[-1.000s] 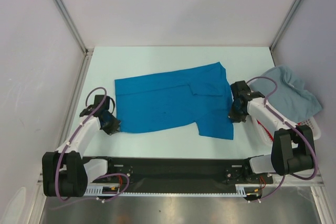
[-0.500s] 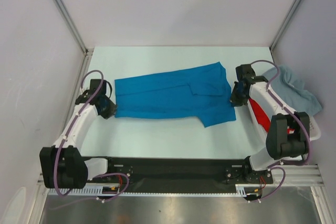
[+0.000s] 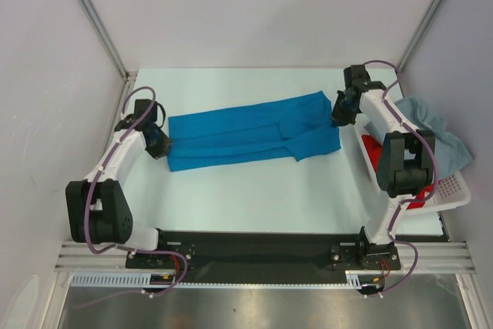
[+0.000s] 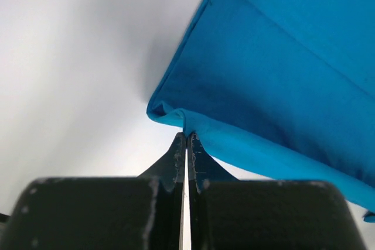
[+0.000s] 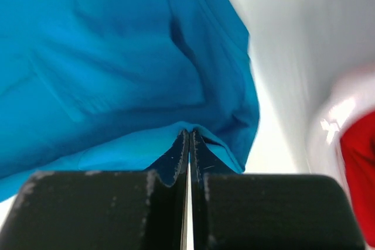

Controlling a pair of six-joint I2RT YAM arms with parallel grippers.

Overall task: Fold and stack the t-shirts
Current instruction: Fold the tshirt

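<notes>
While the left pincer (image 4: 186, 140) grips the left end of the bright blue t-shirt (image 3: 246, 138) and the right pincer (image 5: 189, 136) its right end, it lies folded lengthwise across the bench (image 3: 254, 194), beside the white basket (image 3: 456, 194) holding the red t-shirt (image 3: 370, 149) and the pale grey-blue t-shirt (image 3: 439, 135)

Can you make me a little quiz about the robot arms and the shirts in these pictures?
1. True or false: the left gripper and the right gripper are both shut on the bright blue cloth t-shirt.
2. What shows in the white slatted plastic basket beside the pale grey-blue cloth shirt? A. red cloth B. a yellow towel C. a green ball
3. Fill in: the basket stands on the robot's ____ side.
Key: 1 true; 2 A; 3 right.
</notes>
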